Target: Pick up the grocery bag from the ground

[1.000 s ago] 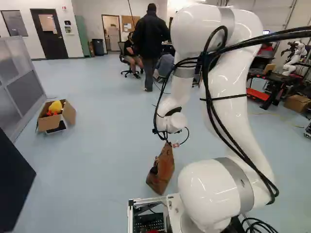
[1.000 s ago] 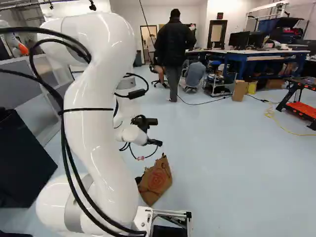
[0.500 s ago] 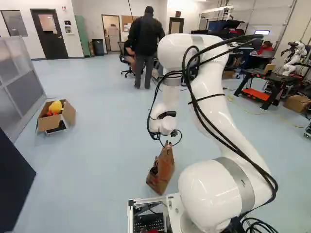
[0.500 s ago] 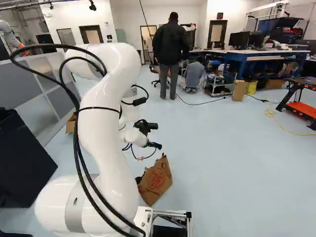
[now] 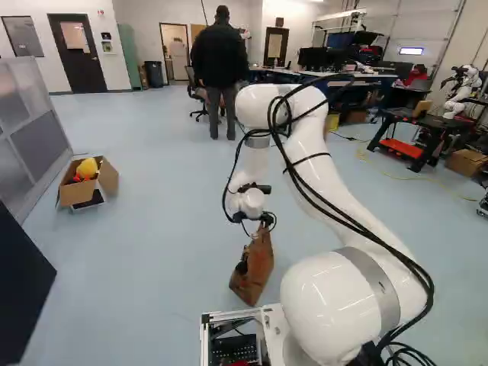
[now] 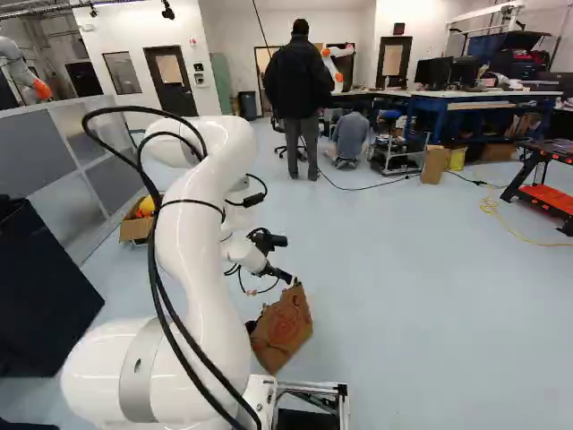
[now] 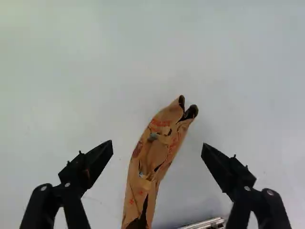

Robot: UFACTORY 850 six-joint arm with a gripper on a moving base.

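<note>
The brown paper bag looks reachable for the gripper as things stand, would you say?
Probably yes: the open gripper is above the brown paper bag, whose top shows between its fingers, nothing visibly blocking.

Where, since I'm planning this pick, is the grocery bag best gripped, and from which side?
Probably mid-length on its top edge, coming straight down from above: the bag stands mouth up, pinched to a narrow strip under the open tool, which could close across the two broad sides.
</note>
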